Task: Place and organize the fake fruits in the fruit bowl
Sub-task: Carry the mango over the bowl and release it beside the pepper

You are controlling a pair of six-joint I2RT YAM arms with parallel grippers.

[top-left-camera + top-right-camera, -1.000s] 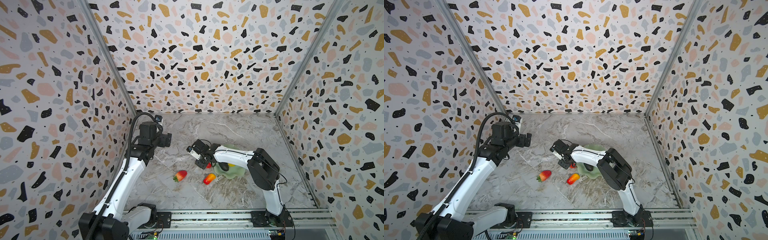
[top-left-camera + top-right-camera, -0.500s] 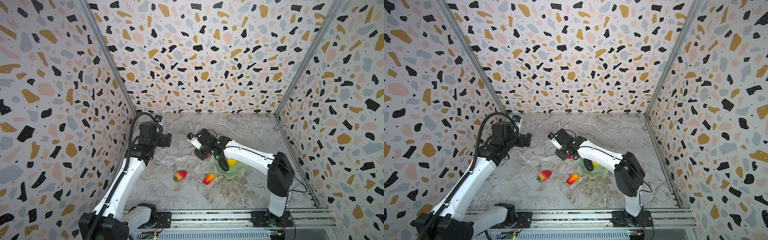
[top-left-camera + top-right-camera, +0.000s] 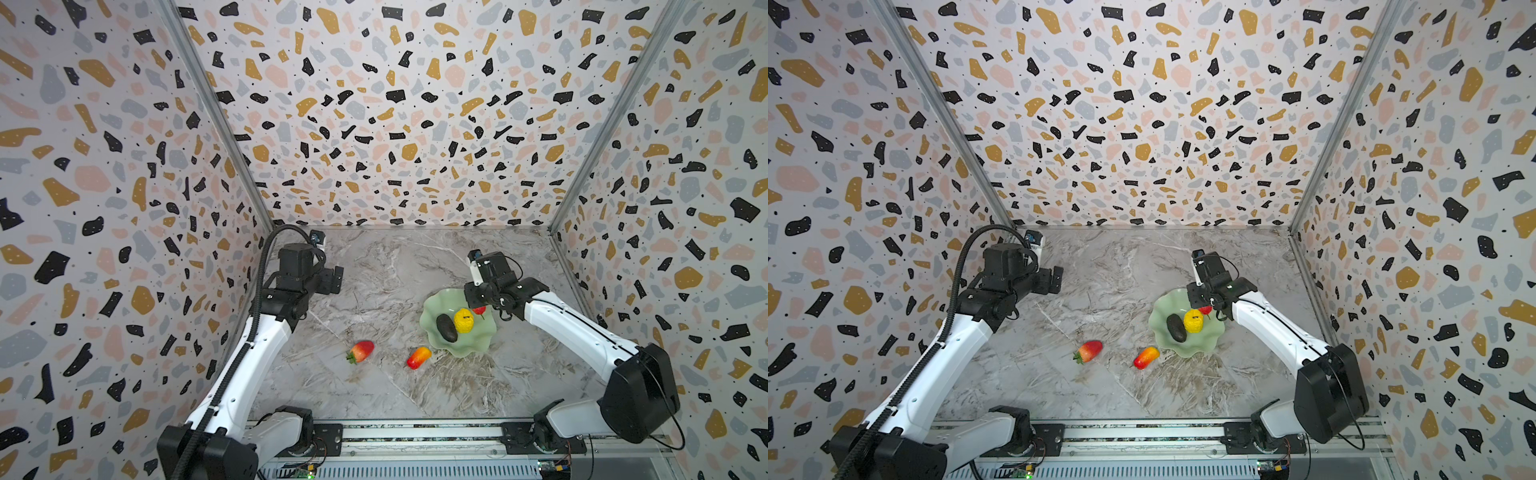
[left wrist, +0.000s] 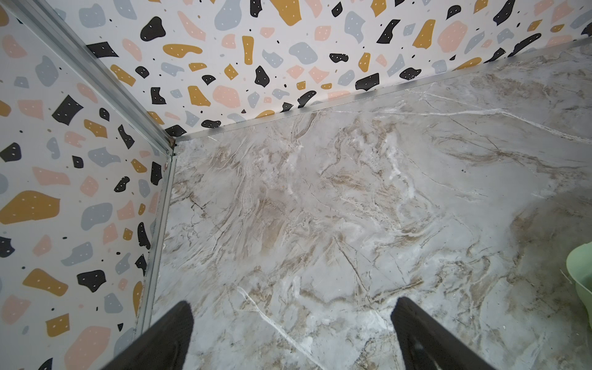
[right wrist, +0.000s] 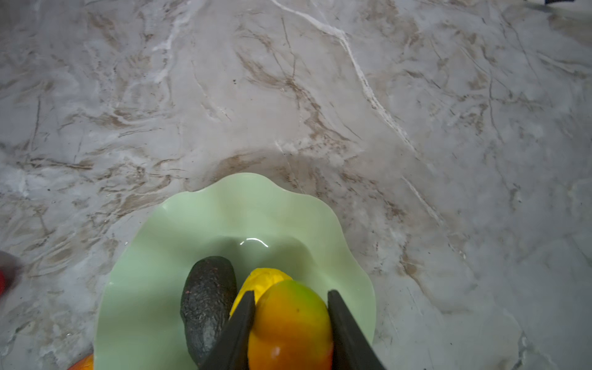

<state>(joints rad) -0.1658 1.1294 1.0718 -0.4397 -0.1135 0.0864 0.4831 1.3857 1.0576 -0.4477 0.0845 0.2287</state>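
The pale green fruit bowl [image 3: 469, 345] [image 3: 1200, 345] [image 5: 224, 217] holds a bumpy yellow fruit [image 3: 463, 320] [image 3: 1193, 321] and a dark oblong fruit [image 3: 446, 328] [image 5: 208, 301]. My right gripper [image 3: 482, 309] [image 5: 291, 296] hangs over the bowl's far right side, shut on a red-orange-yellow oval fruit [image 5: 290, 320] [image 3: 1204, 309]. A strawberry [image 3: 361, 350] [image 3: 1090, 350] and a second oval fruit [image 3: 419, 357] [image 3: 1146, 357] lie on the table left of the bowl. My left gripper [image 3: 336, 279] [image 4: 291, 307] stands open and empty, raised at the back left.
Patterned walls enclose the marble table on three sides, with metal corner posts [image 3: 216, 124]. A rail with both arm bases [image 3: 415, 432] runs along the front edge. The bowl's rim [image 4: 579, 278] shows at the edge of the left wrist view.
My right gripper has swung from the bowl's left side to over its far right side, carrying the oval fruit. The left arm has not moved.
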